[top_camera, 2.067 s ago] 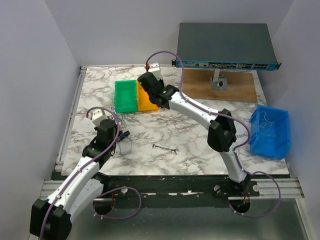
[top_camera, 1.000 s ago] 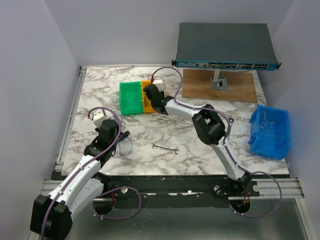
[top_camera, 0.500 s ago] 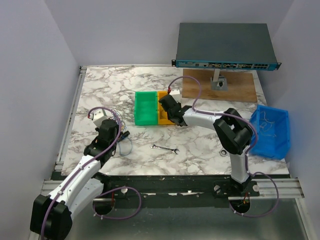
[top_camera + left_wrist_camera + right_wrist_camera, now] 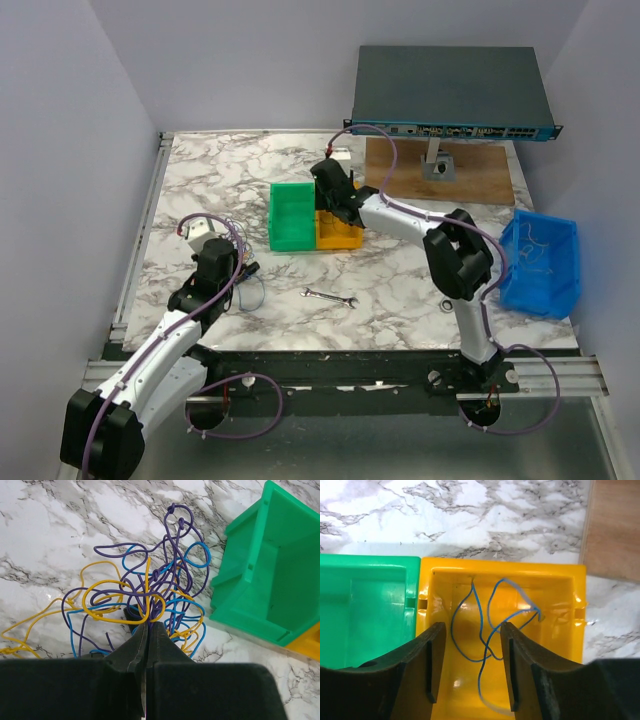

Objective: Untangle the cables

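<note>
Release has just happened: the right tool (image 4: 470, 630), shut a second ago, gapes over the yellow bin (image 4: 555, 605), where one blue cable (image 4: 453, 625) lies freed. The left tool (image 4: 146, 625) stays clamped on the remaining cables (image 4: 150, 592) on the worktop (image 4: 50, 520).

The left arm (image 4: 165, 340) stretches low from its base toward one o'clock, its left gripper (image 4: 145, 624) pinched fully closed and angled down, while the right arm (image 4: 400, 215) rises to a bent elbow, then reaches toward ten o'clock, the right gripper (image 4: 472, 627) tipped downward with jaws parted.
</note>
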You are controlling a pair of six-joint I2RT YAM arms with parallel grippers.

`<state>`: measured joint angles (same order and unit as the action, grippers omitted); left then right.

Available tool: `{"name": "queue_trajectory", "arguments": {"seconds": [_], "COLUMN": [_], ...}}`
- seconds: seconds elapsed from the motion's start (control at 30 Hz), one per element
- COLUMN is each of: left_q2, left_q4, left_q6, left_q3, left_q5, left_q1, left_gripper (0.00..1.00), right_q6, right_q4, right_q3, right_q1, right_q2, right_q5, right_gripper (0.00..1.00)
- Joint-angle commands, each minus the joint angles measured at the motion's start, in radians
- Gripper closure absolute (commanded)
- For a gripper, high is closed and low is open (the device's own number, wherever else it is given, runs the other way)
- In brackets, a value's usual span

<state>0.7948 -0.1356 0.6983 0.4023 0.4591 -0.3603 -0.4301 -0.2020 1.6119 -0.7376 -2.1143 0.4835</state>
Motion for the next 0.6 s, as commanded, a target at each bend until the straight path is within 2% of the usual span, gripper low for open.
{"name": "queue_trajectory", "arguments": {"seconds": [0.0, 0.3, 0.37, 0.57], "left_q2": [-0.001, 0.005, 0.011, 0.021], "left_q4": [0.033, 0.048, 0.075, 0.181], "left_q6": [-0.019, -0.034, -0.065, -0.159], "left_q3": [0.010, 0.011, 0.009, -0.006], "left_q5": [-0.026, -0.056, -0.109, -0.334], "left_q1": [0.001, 0.001, 0.001, -0.001], "left_gripper": [1.00, 1.00, 1.00, 1.00], "right_q6": [0.001, -0.016, -0.010, 0.043], "right_q4": [-0.048, -0.086, -0.081, 0.029], "right_q3": [0.044, -0.086, -0.137, -0.364], "right_q1": [0.006, 0.007, 0.008, 0.007], "right_q2": [0.017, 0.174, 0.228, 0.411], "right_q5": [-0.062, -0.102, -0.144, -0.369], "right_gripper": [0.42, 0.39, 0.39, 0.27]}}
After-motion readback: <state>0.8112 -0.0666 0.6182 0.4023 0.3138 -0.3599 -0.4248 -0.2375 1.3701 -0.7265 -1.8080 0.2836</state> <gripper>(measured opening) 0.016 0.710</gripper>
